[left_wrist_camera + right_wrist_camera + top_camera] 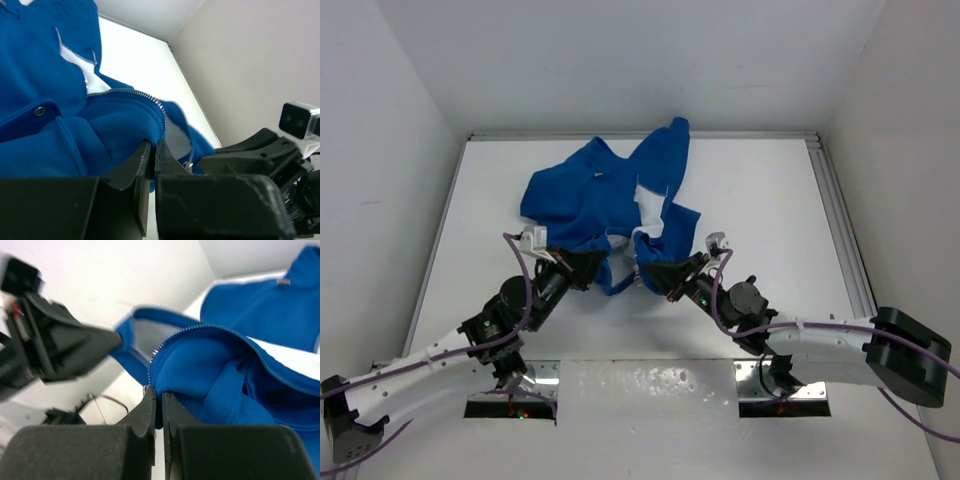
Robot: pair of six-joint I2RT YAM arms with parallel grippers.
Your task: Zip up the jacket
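Note:
The royal-blue fleece jacket [595,195] lies crumpled on the white table, its front open, with white lining showing. My left gripper [592,268] is shut on the jacket's bottom hem; in the left wrist view [154,150] blue fleece [100,130] is pinched between the jaws, beside the silvery zipper teeth [135,93]. My right gripper [642,272] is shut on the other front edge; in the right wrist view [159,395] fleece [210,370] fills the jaws just below the zipper teeth [165,345]. The two grippers are close together, facing each other.
White walls enclose the table [760,200] on three sides. A metal rail [840,230] runs along the right edge. The right arm's fingers [250,155] show in the left wrist view; the left arm's fingers [65,350] show in the right wrist view.

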